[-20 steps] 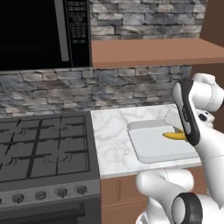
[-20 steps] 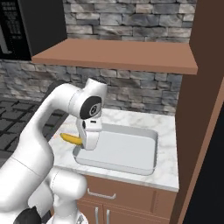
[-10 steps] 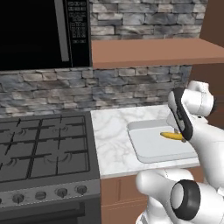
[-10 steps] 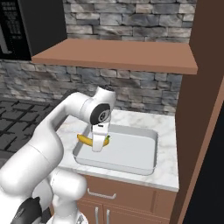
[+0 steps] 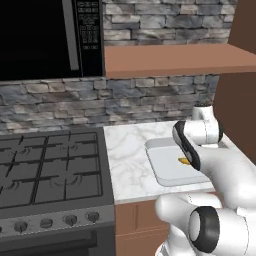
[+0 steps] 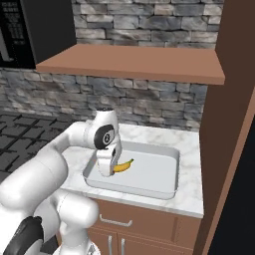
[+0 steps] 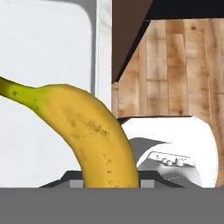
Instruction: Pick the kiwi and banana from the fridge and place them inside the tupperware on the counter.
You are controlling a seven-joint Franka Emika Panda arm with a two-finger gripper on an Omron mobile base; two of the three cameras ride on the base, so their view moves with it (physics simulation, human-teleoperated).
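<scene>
While gripper [image 6: 110, 171] clamps banana [image 6: 123, 166] over tupperware [image 6: 164, 183], release remains; no kiwi inside yet.

Grey stone backsplash [image 5: 150, 95] — brown wooden shelf [image 6: 134, 63] above; black stove top [image 5: 47, 167] left, microwave [image 5: 45, 37] probably overhead.

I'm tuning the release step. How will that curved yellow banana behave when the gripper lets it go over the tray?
The curved yellow banana, clamped in the gripper, probably stays stiff. Its curve suggests it may rock, not roll. The pale rectangular tupperware tray's raised rim should contain it.
</scene>
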